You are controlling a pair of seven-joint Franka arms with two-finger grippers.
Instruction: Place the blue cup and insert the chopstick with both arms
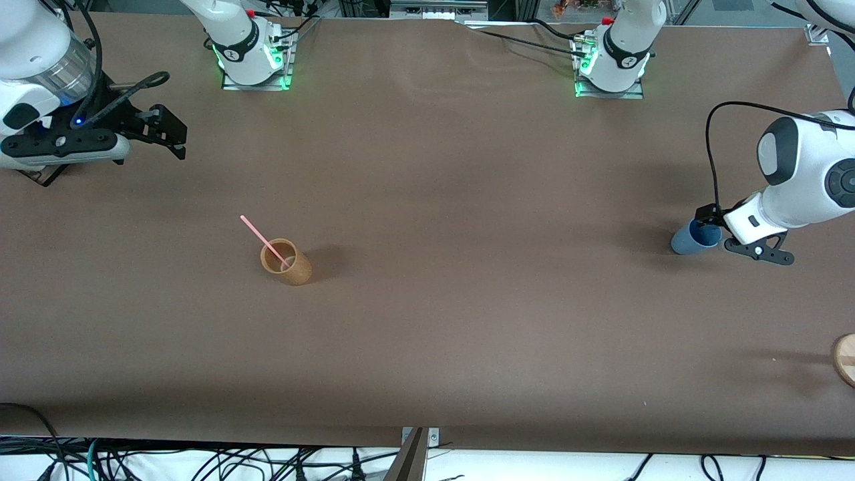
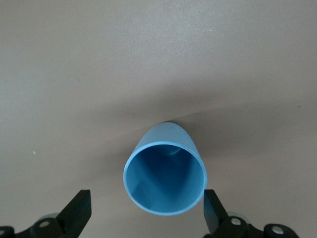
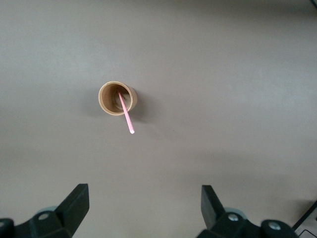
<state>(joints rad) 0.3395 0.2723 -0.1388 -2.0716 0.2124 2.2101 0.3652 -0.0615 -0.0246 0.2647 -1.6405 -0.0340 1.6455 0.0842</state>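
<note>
The blue cup stands upright near the left arm's end of the table. Its mouth faces up. In the left wrist view the cup fills the space between the open fingers, and my left gripper is not closed on it. The pink chopstick leans in an upright tan cup toward the right arm's end. My right gripper is open and empty, up in the air over the table near the right arm's base. The right wrist view shows the tan cup and the chopstick.
A round wooden piece shows partly at the table's edge at the left arm's end, nearer to the front camera than the blue cup. The two arm bases stand along the back of the brown table.
</note>
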